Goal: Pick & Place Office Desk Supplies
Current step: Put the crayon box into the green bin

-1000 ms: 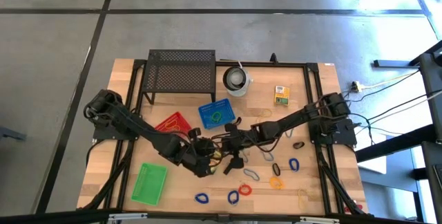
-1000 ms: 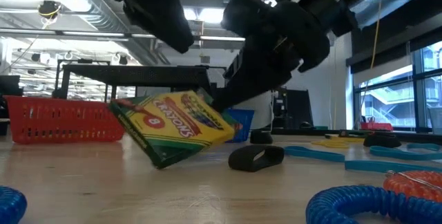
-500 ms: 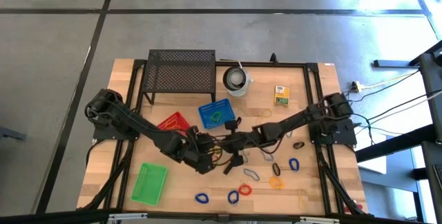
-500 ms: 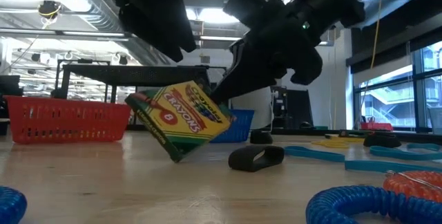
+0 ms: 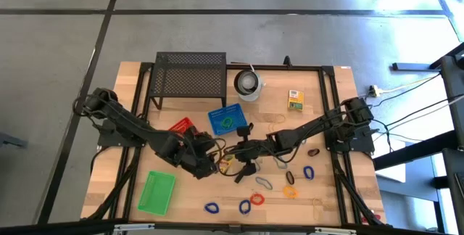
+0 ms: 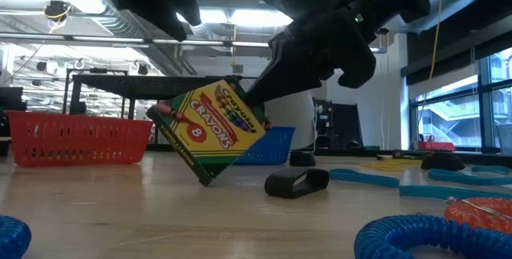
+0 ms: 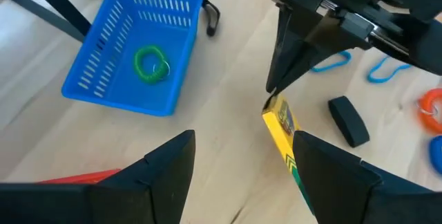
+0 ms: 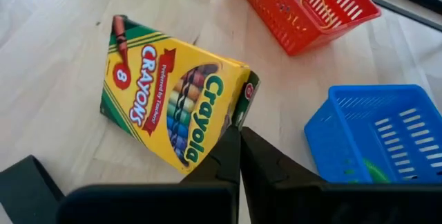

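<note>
A yellow-and-green crayon box (image 6: 212, 127) (image 8: 166, 106) stands tilted near the table's middle, its lower corner (image 6: 204, 181) on the wood. My right gripper (image 8: 239, 133) (image 6: 254, 109) is shut, with its tips at the box's upper end. My left gripper (image 7: 245, 175) (image 5: 205, 167) hangs open above the table, just left of the box, touching nothing. A black clip (image 6: 296, 183) lies beside the box. A second crayon box (image 5: 294, 99) lies flat at the far right. My right gripper touches the box's end flap (image 8: 247, 94) at its raised upper corner with the tips of its shut fingers, pinching it. The fingers slant down from the table's right side. The box is held tilted by them, its lower corner on the table.
A blue basket (image 5: 225, 120) holding a green loop and a red basket (image 5: 181, 128) stand just beyond the box; a green basket (image 5: 157, 191) sits near left. The black mesh stand (image 5: 190, 74) and white cup (image 5: 249, 84) are at the far edge. Several coloured loops (image 5: 258, 199) lie near right.
My left gripper has risen and drawn back toward the table's left edge, away from the crayon box. The box has tipped steeper, its upper end raised while its lower corner stayed on the table, with my right gripper's shut tips still at its upper end.
</note>
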Controlling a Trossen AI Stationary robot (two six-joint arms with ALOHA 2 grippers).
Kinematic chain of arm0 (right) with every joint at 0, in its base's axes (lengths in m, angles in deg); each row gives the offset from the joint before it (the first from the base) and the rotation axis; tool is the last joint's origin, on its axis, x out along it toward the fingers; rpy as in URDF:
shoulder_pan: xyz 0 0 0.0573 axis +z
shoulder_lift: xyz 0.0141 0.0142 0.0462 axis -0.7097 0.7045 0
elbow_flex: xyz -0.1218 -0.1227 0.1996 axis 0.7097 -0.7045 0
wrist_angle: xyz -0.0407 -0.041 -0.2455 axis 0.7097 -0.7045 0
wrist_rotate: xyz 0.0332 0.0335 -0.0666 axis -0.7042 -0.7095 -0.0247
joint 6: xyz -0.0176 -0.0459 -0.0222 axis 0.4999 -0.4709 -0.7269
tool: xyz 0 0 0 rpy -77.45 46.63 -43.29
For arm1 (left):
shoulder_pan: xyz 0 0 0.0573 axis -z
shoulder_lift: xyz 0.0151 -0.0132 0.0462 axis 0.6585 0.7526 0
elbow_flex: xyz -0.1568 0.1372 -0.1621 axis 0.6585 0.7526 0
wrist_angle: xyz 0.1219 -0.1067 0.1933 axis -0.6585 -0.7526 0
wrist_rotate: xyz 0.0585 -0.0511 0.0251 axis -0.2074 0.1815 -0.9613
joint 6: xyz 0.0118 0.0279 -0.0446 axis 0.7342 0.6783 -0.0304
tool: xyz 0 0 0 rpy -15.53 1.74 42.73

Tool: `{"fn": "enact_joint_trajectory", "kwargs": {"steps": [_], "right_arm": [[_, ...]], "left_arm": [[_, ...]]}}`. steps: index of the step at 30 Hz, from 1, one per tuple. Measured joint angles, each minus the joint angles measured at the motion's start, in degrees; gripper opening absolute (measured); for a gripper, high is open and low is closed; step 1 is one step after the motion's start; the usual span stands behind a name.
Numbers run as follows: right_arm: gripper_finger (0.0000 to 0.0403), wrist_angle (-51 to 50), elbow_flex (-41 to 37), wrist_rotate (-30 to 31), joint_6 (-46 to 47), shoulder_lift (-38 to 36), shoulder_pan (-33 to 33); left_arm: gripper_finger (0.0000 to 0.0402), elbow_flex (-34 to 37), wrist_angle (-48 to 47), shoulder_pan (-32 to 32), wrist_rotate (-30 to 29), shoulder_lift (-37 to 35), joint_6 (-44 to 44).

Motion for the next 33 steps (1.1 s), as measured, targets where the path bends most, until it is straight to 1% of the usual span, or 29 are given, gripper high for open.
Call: {"fn": "enact_joint_trajectory", "kwargs": {"steps": [8,12,14,18,21,27,33], "right_arm": [[0.0005,1.25,0.00,0.45,-0.30,-2.01,0.00],[0.0005,1.99,0.00,1.02,-1.10,-2.97,0.00],[0.0005,2.52,0.00,1.47,-1.98,-2.97,0.07],[0.0005,3.29,0.00,1.47,-3.74,-2.97,0.41],[0.0005,3.26,0.00,1.46,-5.17,-2.97,0.68],[0.0005,3.26,0.00,1.45,-5.46,-2.97,0.81],[0.0005,3.26,0.00,1.45,-8.00,-2.97,0.81]], "left_arm": [[0.0239,0.02,-0.11,1.42,-0.69,4.06,-1.46],[0.0239,0.02,-0.18,1.39,-0.99,4.59,-2.33],[0.0239,0.02,-0.53,1.40,-2.20,4.65,-2.30],[0.0239,0.02,-0.48,1.40,-5.40,4.65,1.65],[0.0239,0.02,-0.47,1.44,-5.84,4.65,5.14],[0.0239,0.02,-0.19,1.44,-5.76,4.65,5.21],[0.0239,0.09,1.36,1.44,-6.04,4.65,5.78]]}}
